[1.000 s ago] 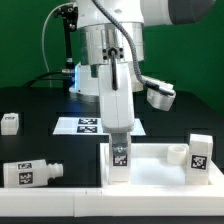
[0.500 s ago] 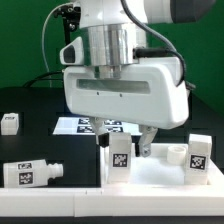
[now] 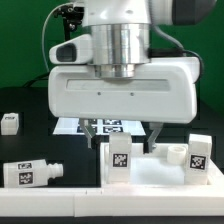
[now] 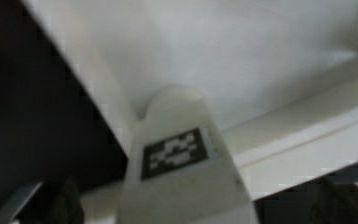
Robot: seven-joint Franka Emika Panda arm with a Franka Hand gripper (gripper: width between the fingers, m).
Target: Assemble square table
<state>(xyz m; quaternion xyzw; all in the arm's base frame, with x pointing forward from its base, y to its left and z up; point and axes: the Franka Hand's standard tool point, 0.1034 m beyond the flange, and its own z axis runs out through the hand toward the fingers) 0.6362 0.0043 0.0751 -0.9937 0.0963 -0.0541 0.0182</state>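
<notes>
The white square table top (image 3: 150, 172) lies at the front with its rim up. One white leg (image 3: 120, 155) stands upright at its corner on the exterior view's left, tag facing the camera. A second leg (image 3: 200, 152) stands at the corner on the exterior view's right. My gripper (image 3: 122, 133) hangs just above the first leg, its wide side to the camera. Its fingers (image 3: 92, 130) are spread well apart on either side of the leg's top and hold nothing. The wrist view shows this leg (image 4: 179, 150) close up, with a dark finger (image 4: 48, 200) beside it.
A loose leg (image 3: 30, 172) lies on its side at the exterior view's left, and another small tagged part (image 3: 8, 122) sits farther back. The marker board (image 3: 75, 126) lies behind the gripper. A long white border wall (image 3: 60, 203) runs along the front.
My gripper has turned about a quarter turn over the leg, from edge-on to wide side on. The leg's tag still faces the same way.
</notes>
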